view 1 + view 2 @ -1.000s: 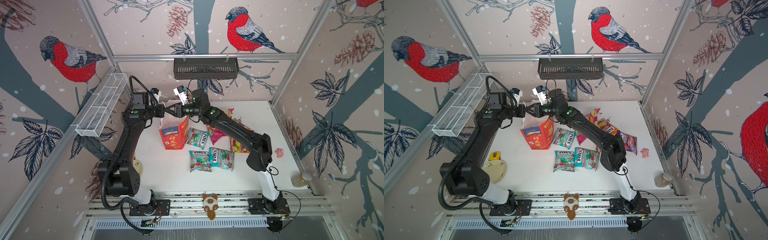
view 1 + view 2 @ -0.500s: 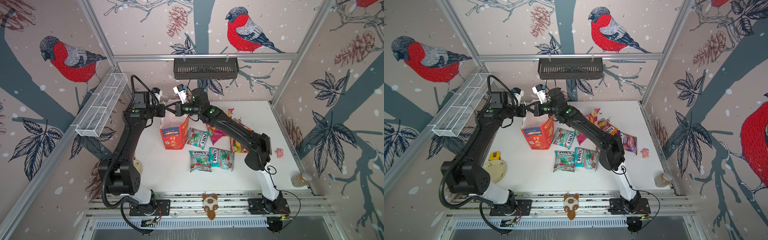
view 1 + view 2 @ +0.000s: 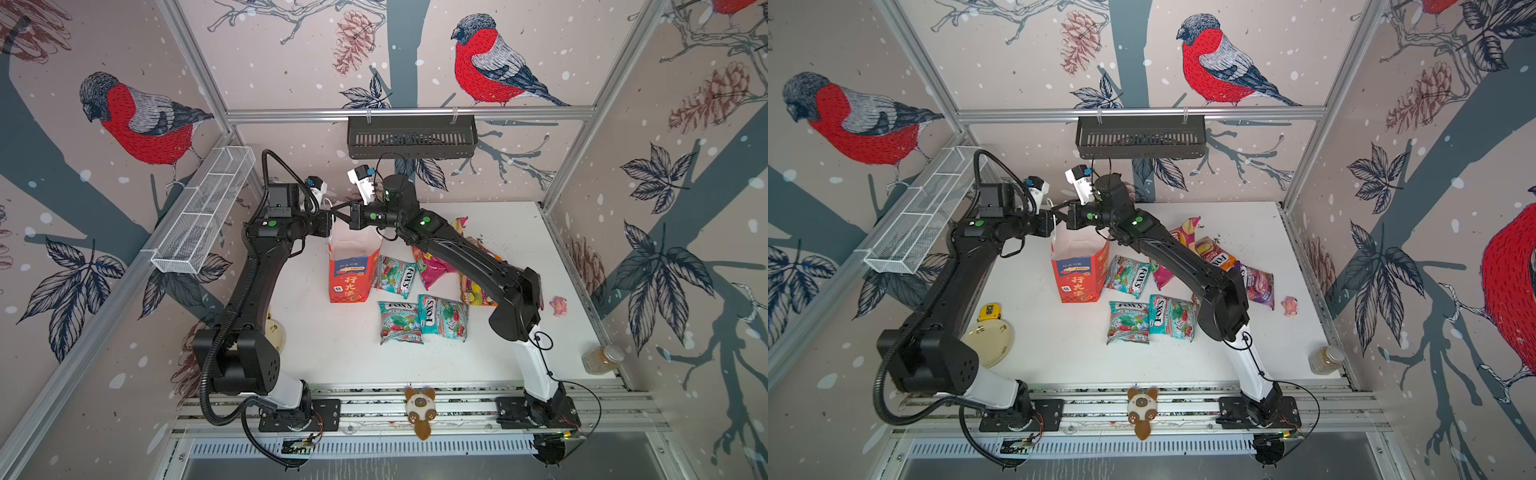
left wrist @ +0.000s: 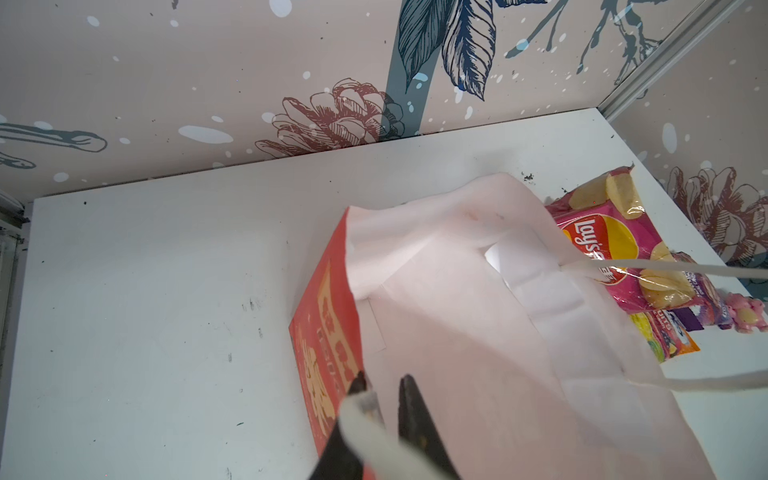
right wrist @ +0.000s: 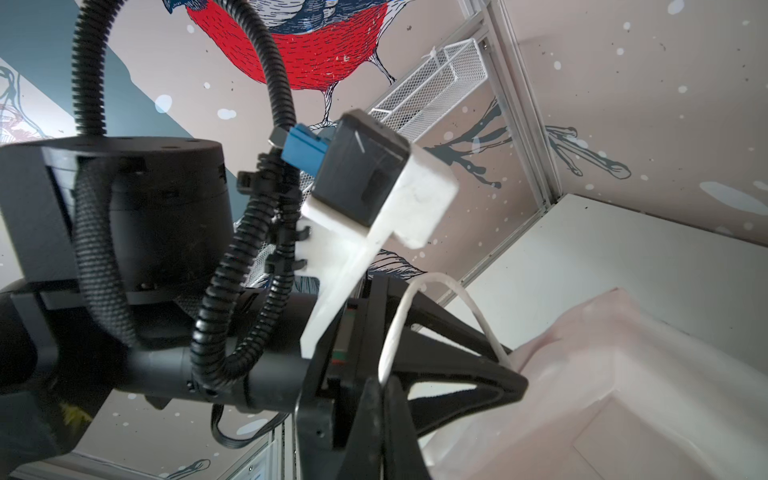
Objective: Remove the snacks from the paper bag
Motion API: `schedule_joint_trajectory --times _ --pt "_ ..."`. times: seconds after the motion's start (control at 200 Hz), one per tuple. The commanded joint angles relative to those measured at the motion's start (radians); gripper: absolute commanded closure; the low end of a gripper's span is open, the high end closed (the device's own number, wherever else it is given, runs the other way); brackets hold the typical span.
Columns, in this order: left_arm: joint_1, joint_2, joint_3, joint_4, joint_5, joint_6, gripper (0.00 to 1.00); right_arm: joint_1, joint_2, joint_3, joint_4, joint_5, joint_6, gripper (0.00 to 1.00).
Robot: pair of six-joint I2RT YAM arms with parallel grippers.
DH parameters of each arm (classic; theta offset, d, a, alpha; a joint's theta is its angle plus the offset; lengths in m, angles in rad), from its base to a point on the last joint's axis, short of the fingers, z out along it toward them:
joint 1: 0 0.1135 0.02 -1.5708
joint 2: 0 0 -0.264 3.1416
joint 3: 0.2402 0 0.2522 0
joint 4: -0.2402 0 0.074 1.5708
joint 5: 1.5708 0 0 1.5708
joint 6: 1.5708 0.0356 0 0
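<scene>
Red outside, white inside: found paper bag (image 3: 353, 274) upright toward back of white worktop (image 3: 332, 353), mouth open. Observed right tool (image 5: 384, 384) clenched on bag's white cord handle (image 5: 436, 280). Observed left tool (image 4: 384, 388) at bag's rim, tips narrowly parted, another white cord lying across one finger (image 4: 357, 384). Counted three teal packets (image 3: 442, 318) flat on worktop beside bag. Recorded pink Lay's bag (image 4: 602, 245), orange packet (image 3: 1219, 257) and purple packet (image 3: 1258, 284) farther right, partly under right arm.

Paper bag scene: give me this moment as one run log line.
paper bag: upright | left gripper: slightly open at rim | right gripper: shut on cord handle | snacks: on table beside bag
</scene>
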Motion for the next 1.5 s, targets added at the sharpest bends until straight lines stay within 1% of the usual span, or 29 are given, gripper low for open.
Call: schedule_joint_trajectory --times 0.0,0.145,0.405,0.505,0.605,0.69,0.805,0.855,0.916,0.956,1.046,1.096,1.141,1.196,1.246,1.406,1.496 --pt "0.012 -0.017 -0.004 -0.006 0.04 0.022 0.8 0.001 -0.009 0.007 -0.013 0.066 -0.032 0.99" --pt "0.034 -0.033 -0.025 0.019 0.115 0.007 0.76 0.002 -0.013 0.009 -0.056 0.112 -0.048 1.0" --pt "0.083 -0.06 -0.055 0.019 0.139 -0.002 0.74 0.002 -0.039 -0.011 -0.082 0.17 -0.077 1.0" --pt "0.104 -0.071 -0.067 0.026 0.169 -0.006 0.73 0.002 -0.049 -0.024 -0.086 0.181 -0.085 1.0" --pt "0.126 -0.083 -0.083 0.055 0.199 -0.038 0.74 0.002 -0.054 -0.032 -0.083 0.178 -0.086 1.0" --pt "0.151 -0.105 -0.116 0.121 0.207 -0.097 0.77 0.005 -0.059 -0.033 -0.083 0.16 -0.09 1.0" --pt "0.183 -0.131 -0.157 0.204 0.179 -0.178 0.79 0.011 -0.063 -0.031 -0.083 0.121 -0.098 0.98" --pt "0.193 -0.133 -0.162 0.219 0.149 -0.201 0.8 0.014 -0.064 -0.031 -0.088 0.108 -0.101 0.94" --pt "0.202 -0.133 -0.165 0.226 0.099 -0.226 0.81 0.016 -0.067 -0.031 -0.096 0.096 -0.106 0.92" --pt "0.213 -0.133 -0.17 0.234 0.082 -0.244 0.82 0.017 -0.069 -0.031 -0.104 0.091 -0.115 0.87" --pt "0.232 -0.151 -0.199 0.282 0.034 -0.298 0.83 0.026 -0.075 -0.032 -0.123 0.093 -0.138 0.86" --pt "0.236 -0.168 -0.217 0.311 0.007 -0.317 0.83 0.028 -0.081 -0.033 -0.13 0.091 -0.152 0.82" --pt "0.236 -0.182 -0.232 0.335 -0.013 -0.328 0.83 0.03 -0.086 -0.034 -0.137 0.088 -0.163 0.78" --pt "0.236 -0.195 -0.245 0.352 -0.02 -0.336 0.83 0.03 -0.094 -0.039 -0.142 0.087 -0.173 0.77" --pt "0.236 -0.2 -0.248 0.359 -0.022 -0.34 0.83 0.032 -0.104 -0.046 -0.141 0.082 -0.182 0.74" --pt "0.236 -0.212 -0.255 0.352 -0.046 -0.337 0.84 0.032 -0.143 -0.062 -0.144 0.079 -0.214 0.69" --pt "0.237 -0.233 -0.269 0.364 -0.07 -0.336 0.83 0.032 -0.199 -0.082 -0.14 0.071 -0.258 0.66"
